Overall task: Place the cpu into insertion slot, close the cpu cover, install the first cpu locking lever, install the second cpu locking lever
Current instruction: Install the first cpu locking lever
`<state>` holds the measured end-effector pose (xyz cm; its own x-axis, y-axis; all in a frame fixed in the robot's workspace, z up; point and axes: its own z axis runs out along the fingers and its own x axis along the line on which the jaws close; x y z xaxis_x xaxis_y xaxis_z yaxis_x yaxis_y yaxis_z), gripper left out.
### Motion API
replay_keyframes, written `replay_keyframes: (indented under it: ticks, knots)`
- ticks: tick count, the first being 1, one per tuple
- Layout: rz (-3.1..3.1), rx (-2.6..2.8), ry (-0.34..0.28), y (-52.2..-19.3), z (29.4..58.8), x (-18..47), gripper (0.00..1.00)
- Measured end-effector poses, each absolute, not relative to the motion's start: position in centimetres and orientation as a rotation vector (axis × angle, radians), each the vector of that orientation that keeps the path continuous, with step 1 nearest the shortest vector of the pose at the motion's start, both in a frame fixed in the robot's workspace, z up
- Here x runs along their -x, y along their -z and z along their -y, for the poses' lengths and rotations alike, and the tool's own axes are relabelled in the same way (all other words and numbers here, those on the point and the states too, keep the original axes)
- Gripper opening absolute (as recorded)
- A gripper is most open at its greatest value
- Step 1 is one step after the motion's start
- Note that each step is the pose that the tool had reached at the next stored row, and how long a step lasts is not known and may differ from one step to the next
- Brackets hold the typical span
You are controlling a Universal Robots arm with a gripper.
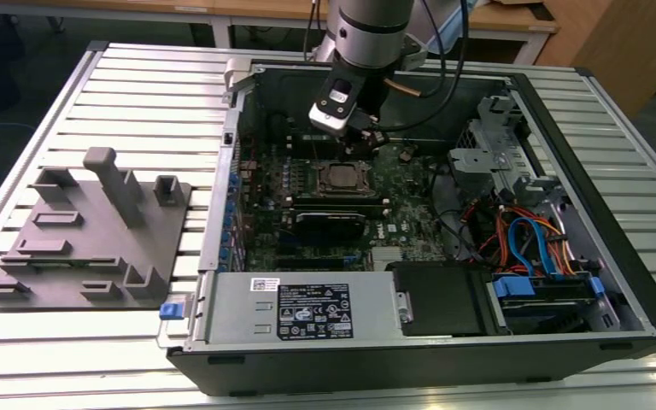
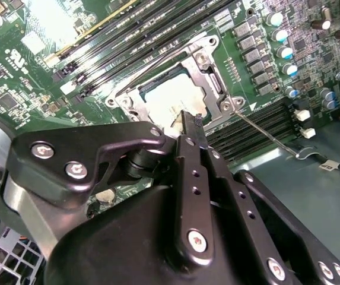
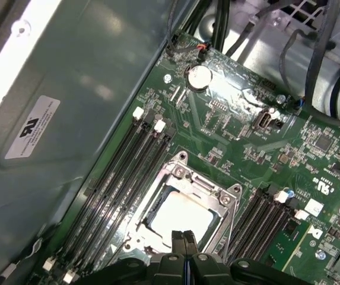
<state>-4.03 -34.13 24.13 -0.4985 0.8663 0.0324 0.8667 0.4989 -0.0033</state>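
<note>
A pale silver cpu is framed by a silver-grey cpu cover on a green motherboard striped with black memory slots. The gripper is finished in black, the cables in blue and orange.

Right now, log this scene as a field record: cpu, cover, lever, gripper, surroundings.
cpu: pale metal top, seated in the insertion slot
cpu cover: metal frame lying flat around the cpu, whose top shows through the window
locking lever: thin rod running from the socket corner beside the memory slots; latched or not, cannot tell
gripper: fingers together, nothing seen between them, over the cpu's edge; contact unclear
surroundings: open computer case; grey fixture plate at the exterior view's left
</note>
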Motion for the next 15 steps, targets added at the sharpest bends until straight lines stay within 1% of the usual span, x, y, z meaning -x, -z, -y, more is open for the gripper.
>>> replay_keyframes:
  ticks: [5,15]
  knots:
    - [2.708,1.534,0.021,-24.14,34.14,4.06,0.10]
    - [2.829,1.296,0.017,-24.09,34.14,4.06,0.10]
